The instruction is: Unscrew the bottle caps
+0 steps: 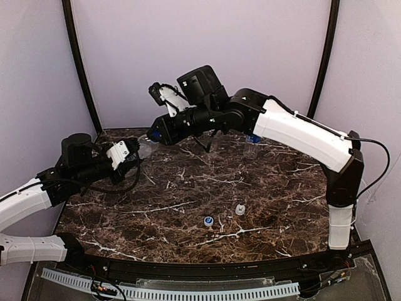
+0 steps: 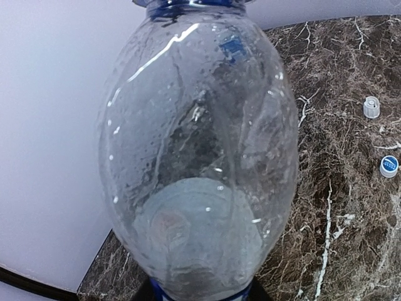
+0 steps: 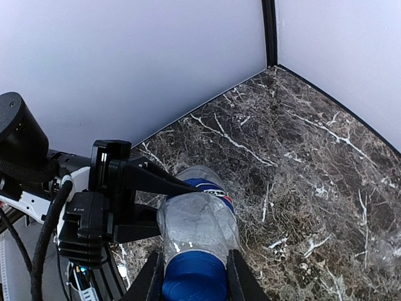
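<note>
- Dark blue cap [image 3: 194, 285] is the one in hand: the right gripper [image 3: 193, 266] is closed on it, a finger pressed to each side, and it sits on its bottle's neck, not yet off.
- Clear, labelled, rounded bottle [image 2: 200, 157] lies tilted above the marble table [image 1: 188, 188]. The left gripper [image 3: 164, 210] is clamped across its body, directly ahead of the right gripper's fingers.
- Two caps are already off. A white cap [image 1: 240, 209] and a blue-and-white cap [image 1: 208, 221] lie loose on the table, near each other and well apart from both grippers, on the side toward the arm bases.
- Progress, as I judge it: two of three caps undone, the third gripped and ready to turn. What is left is to twist it free and put it down.
- Caps counted: three, two loose and one on its bottle.
- Bottles counted: two for certain, the held one and a standing bottle [image 1: 250, 148] with a blue label, just beyond the right forearm and far from its fingers. A third may stand behind that arm, but I cannot tell.
- Whether the standing bottle's neck is bare is too small to make out.
</note>
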Controlling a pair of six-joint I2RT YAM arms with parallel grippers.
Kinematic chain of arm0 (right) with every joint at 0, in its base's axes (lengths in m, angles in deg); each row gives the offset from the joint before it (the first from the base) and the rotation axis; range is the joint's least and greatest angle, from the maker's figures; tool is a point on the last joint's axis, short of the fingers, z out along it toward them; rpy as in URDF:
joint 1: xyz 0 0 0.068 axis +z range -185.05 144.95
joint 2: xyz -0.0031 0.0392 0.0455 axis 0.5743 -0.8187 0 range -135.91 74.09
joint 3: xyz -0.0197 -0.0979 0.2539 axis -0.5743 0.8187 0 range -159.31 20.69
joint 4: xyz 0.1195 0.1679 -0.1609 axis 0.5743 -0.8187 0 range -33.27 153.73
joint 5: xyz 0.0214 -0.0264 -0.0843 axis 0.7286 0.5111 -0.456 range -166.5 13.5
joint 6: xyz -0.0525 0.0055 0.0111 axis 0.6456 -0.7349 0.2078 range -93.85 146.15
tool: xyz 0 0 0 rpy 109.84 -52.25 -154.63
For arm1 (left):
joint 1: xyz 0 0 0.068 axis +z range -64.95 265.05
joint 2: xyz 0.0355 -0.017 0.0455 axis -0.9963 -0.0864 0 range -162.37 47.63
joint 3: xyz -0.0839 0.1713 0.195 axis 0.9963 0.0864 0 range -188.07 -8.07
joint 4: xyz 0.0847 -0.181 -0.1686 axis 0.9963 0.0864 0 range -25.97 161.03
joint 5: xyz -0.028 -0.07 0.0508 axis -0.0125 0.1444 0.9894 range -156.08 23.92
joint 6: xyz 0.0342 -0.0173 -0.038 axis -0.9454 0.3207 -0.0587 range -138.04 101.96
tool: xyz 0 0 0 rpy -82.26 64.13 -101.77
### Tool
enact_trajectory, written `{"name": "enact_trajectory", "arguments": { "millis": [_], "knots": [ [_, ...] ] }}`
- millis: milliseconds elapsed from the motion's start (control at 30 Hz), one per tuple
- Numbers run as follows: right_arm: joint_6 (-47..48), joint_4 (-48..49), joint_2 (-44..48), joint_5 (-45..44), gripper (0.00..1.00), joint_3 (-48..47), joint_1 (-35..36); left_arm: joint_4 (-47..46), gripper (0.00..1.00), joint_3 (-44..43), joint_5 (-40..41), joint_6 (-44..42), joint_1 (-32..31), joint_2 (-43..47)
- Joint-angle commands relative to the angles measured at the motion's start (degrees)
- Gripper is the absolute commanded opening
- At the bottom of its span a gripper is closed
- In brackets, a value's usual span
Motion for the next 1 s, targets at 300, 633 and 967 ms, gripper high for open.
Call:
{"name": "enact_trajectory", "arguments": {
  "millis": [300, 633, 967],
  "knots": [
    [24.11, -0.46, 5.18, 22.42, 0.00, 10.34, 2.03, 6.40, 0.05, -1.56, -16.19, 4.30, -0.24, 2.30],
    [74.62, -20.06, 8.16, 12.49, 0.00, 17.63, 9.47, 28.97, 0.03, -5.50, -47.31, -1.92, -0.41, 2.13],
    [77.89, -10.06, 11.93, -0.80, 0.00, 18.51, 10.42, 29.82, 0.02, -5.22, -44.56, -3.46, -0.43, 2.95]
  ]
}}
